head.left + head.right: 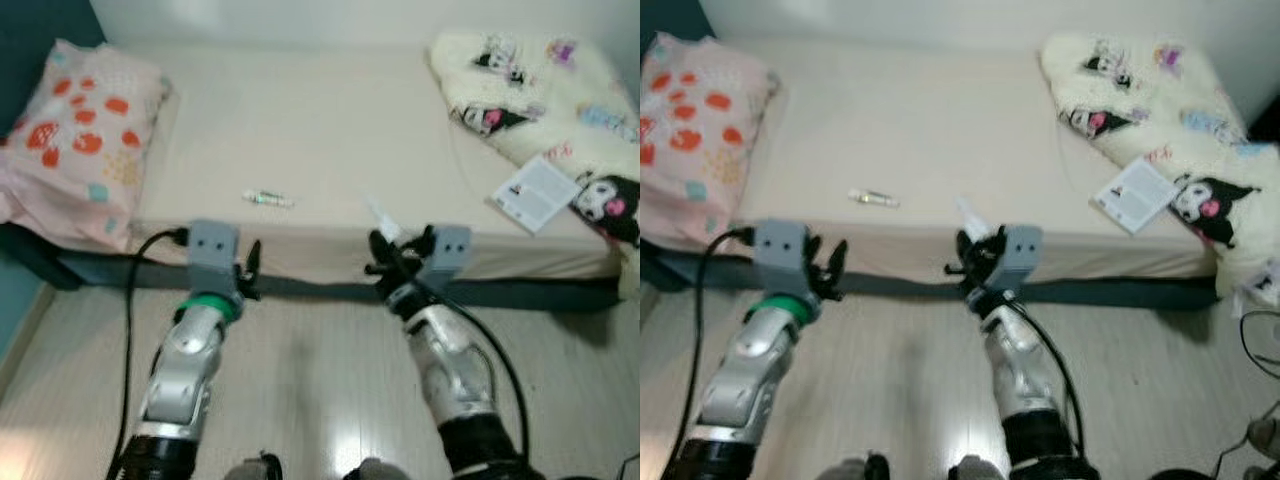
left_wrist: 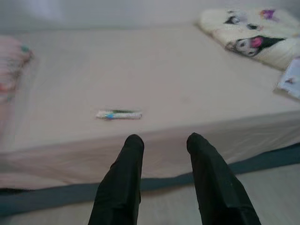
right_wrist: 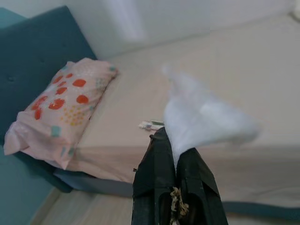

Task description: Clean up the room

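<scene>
**One scrap in hand, several items left on the bed**

The clean-up is judged to be at an early stage. A crumpled piece of white tissue (image 3: 201, 119) is pinched between the closed jaws of the right gripper (image 1: 385, 248), which is held at the front edge of the bed (image 1: 300, 130), at about mattress height. That scrap counts as collected but not yet disposed of; no bin or basket can be made out in the frames, so where it is to be dropped cannot be told.

The left gripper (image 2: 164, 143) is held with its jaws spread apart and empty, also at the bed's front edge. It is pointed toward a small tube (image 1: 268, 198) with green and white markings, which lies alone on the sheet near the front edge, between the two arms and closer to the left one. This item is judged the most likely next pick.

Further work remains on the robot's right side of the bed: a booklet (image 1: 535, 193) lies flat beside a fluffy cartoon-print blanket (image 1: 545, 90), which is bunched at the far corner. A patterned pillow (image 1: 75, 140) rests at the left end, partly hanging over the mattress edge. Whether pillow and blanket are meant to be straightened cannot be settled from the task sentence alone.
</scene>
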Robot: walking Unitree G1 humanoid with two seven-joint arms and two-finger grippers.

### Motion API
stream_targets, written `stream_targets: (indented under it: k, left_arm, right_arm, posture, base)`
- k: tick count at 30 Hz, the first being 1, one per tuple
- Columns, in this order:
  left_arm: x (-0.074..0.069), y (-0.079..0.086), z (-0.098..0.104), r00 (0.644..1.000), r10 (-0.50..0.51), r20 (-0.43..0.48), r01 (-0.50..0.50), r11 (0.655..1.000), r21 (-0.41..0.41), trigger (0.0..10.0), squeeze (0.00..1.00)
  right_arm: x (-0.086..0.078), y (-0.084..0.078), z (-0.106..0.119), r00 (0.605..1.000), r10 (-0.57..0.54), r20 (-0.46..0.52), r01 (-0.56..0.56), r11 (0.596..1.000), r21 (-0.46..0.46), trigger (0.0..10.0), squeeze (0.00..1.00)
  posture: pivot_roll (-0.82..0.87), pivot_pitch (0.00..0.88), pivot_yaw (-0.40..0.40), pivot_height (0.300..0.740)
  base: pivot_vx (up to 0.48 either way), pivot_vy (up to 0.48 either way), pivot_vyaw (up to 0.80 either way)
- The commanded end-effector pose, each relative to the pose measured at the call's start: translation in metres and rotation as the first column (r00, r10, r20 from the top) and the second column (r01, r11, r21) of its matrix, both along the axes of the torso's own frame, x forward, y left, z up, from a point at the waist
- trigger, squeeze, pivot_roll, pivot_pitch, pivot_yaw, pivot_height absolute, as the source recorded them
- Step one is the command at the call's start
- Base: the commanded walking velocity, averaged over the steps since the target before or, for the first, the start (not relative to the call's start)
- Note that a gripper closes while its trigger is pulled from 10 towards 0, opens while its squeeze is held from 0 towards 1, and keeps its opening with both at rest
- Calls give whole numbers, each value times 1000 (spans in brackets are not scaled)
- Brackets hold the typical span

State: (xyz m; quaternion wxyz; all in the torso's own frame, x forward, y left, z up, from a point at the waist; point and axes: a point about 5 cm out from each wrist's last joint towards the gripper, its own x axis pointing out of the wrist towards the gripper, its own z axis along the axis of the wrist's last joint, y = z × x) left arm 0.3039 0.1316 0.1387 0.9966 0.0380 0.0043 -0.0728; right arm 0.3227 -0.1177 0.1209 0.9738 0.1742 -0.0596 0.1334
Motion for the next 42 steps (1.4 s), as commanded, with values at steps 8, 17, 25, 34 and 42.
stream_targets:
  k: [8,17,25,34,42]
  left_arm:
    - [-2,6,-6,999,30,-26,-30,999,14,10000,0]
    - [-3,6,-7,999,32,-31,-31,999,14,10000,0]
    - [-4,7,-8,999,34,-43,-33,999,22,10000,0]
    - [-19,44,-52,950,209,-231,-187,976,114,10000,0]
    - [-30,63,-50,928,290,-232,-265,955,135,10000,0]
  right_arm:
    - [-2,7,-5,999,35,-21,-35,999,-7,10000,0]
    - [-5,13,-5,997,78,-14,-78,997,-20,10000,0]
    - [-18,36,-2,951,308,22,-306,949,-76,10000,0]
    - [-24,48,-7,913,409,9,-402,901,-161,10000,0]
    - [-23,54,-1,890,455,23,-446,881,-159,10000,0]
  posture:
    - [-45,52,37,714]
    - [-45,58,39,714]
    - [-46,63,47,714]
    - [-38,70,48,714]
    - [-19,73,49,714]
  base:
    - [0,0,765]
    - [0,0,757]
    - [0,0,751]
    - [0,0,740]
    - [0,0,738]
